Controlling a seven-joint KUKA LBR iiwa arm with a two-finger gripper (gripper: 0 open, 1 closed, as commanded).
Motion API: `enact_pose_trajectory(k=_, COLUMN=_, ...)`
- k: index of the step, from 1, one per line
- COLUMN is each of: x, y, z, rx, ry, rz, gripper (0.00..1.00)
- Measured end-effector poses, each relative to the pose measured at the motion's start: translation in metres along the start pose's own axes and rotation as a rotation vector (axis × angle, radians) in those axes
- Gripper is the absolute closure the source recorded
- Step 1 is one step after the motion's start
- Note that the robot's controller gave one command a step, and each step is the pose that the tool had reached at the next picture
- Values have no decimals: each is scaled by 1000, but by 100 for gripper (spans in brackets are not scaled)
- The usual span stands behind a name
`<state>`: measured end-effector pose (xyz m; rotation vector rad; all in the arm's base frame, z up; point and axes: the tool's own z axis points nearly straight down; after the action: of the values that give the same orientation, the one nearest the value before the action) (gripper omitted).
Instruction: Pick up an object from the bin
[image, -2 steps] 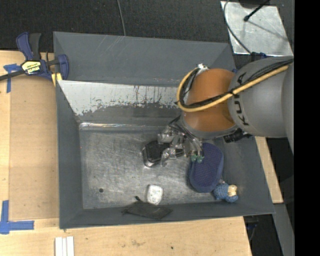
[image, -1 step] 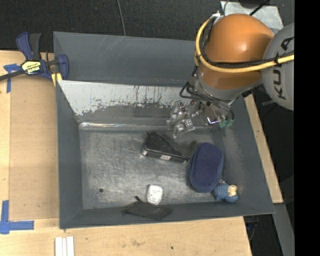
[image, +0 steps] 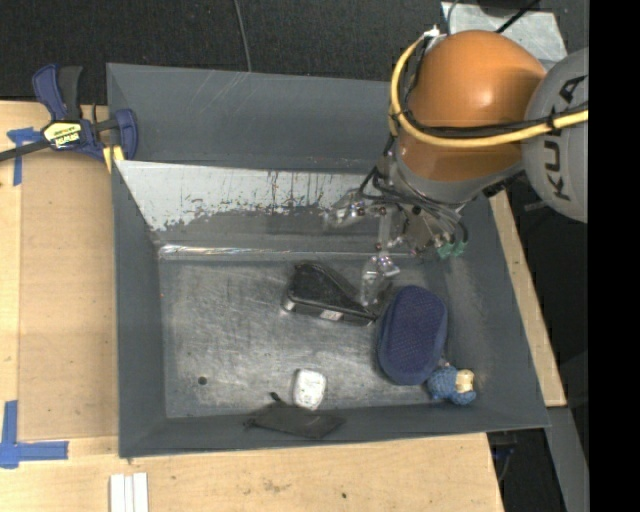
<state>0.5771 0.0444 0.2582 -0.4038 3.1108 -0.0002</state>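
Black device (image: 322, 293): a flat dark gadget with a silvery edge. It lies slantwise on the floor of the bin (image: 215, 320), flat on the metal and not lifted. It is the thing nearest the tool, so I judge it the likeliest pick.
Gripper (image: 378, 276): low in the bin at the device's right end, just above it. Whether it touches the device cannot be told.
Gripper state: how wide it stands cannot be told from this view. No thing is seen held in it.
Orange cover (image: 470, 85): part of the arm, up and to the right of the device, over the back right wall.
Pouch (image: 410, 335): a blue oval, close against the device's lower right end. Whether the two touch is unclear.
Toy (image: 452, 384): a small blue figure with a pale head. It lies lower right of the device, beyond the pouch and against the pouch's bottom end.
White lump (image: 308, 388): straight below the device and well apart from it, near the front wall.
Dark scrap (image: 295, 423): farther below the device, past the lump, on the front slope.
Done: as I judge it, only the approach; the tool is down beside a candidate.
Left: a sure hold on one thing, then lifting it clear of the bin. Nothing is picked yet.
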Motion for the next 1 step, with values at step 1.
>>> enact_pose_trajectory(k=1, x=-27, y=-15, z=129, rx=-2, ry=7, rz=-151, gripper=0)
